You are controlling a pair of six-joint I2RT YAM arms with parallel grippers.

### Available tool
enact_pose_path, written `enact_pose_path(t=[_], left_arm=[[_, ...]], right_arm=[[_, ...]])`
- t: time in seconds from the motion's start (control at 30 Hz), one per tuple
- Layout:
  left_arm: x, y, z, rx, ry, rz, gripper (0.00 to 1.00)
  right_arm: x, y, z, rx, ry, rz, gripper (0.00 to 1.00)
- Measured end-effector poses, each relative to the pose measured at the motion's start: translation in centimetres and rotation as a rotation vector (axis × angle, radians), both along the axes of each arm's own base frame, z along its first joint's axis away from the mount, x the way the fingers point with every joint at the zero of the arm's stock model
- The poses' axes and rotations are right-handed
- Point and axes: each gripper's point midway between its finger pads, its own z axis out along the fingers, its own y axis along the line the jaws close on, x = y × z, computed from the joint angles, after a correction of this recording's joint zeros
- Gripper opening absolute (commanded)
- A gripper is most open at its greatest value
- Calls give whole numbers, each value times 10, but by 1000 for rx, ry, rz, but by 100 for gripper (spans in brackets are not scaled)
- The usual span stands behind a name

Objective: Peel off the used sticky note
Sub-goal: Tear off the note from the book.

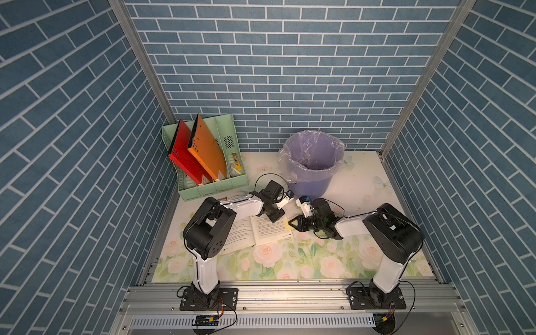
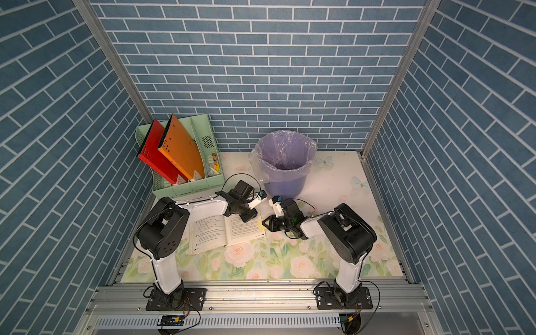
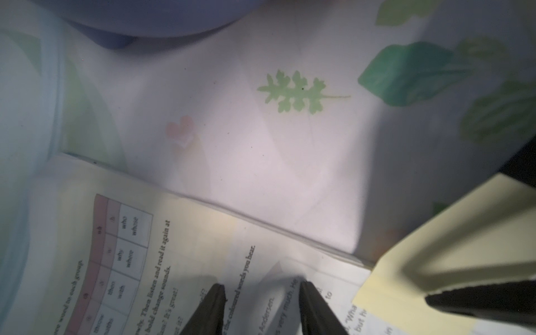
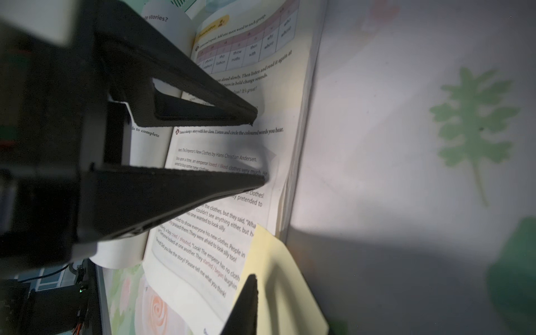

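Where I look down in both top views, the open book (image 1: 255, 235) lies on the floral table (image 1: 290, 261), in front of the purple bin (image 1: 313, 162) and the green file rack (image 1: 208, 179). My left gripper (image 1: 275, 217) is down on the right-hand page near its far edge. My right gripper (image 1: 292, 224) comes in from the right, its tip at the sticky note (image 2: 260, 229), a yellow slip on the outer edge of that same page.

From the left wrist I see the left gripper (image 3: 261, 285) with its two fingers a narrow gap apart. Nothing is between them, and the tips are at the printed page. Near them the sticky note (image 3: 391, 290) is bent up off the paper, and one black finger (image 3: 478, 301) of the right gripper lies across it.

From the right wrist, the left gripper (image 4: 260, 148) is plainly parted, with the page showing between its fingers. Of the right gripper I get only one finger (image 4: 246, 304). The other is hidden behind the sticky note (image 4: 278, 266), which stands creased against the visible finger, so I read the claw as pinched on the note. One corner of the note sits on the page near the outer edge of the book (image 4: 232, 150); whether it is stuck there I cannot tell.
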Motion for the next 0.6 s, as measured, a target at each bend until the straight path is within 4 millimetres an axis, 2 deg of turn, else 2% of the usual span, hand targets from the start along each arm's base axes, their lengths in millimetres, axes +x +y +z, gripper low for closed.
enact_pose_path(t=[0.13,0.2,0.43,0.6], left_arm=[[0,0,-1,0,-5,-4,46],[0,0,-1,-1,-8,-6,46],[0,-2,0,-10,-14,-14,46],[0,-2,-1,-11,-18,-15,46]], right_arm=[[3,-2,1,5,-20,-6,5],[3,-3,2,11,-30,-11,0],[0,-6,7,60,-96,-16,0],[-14,-20,16,70,-191,-23,0]])
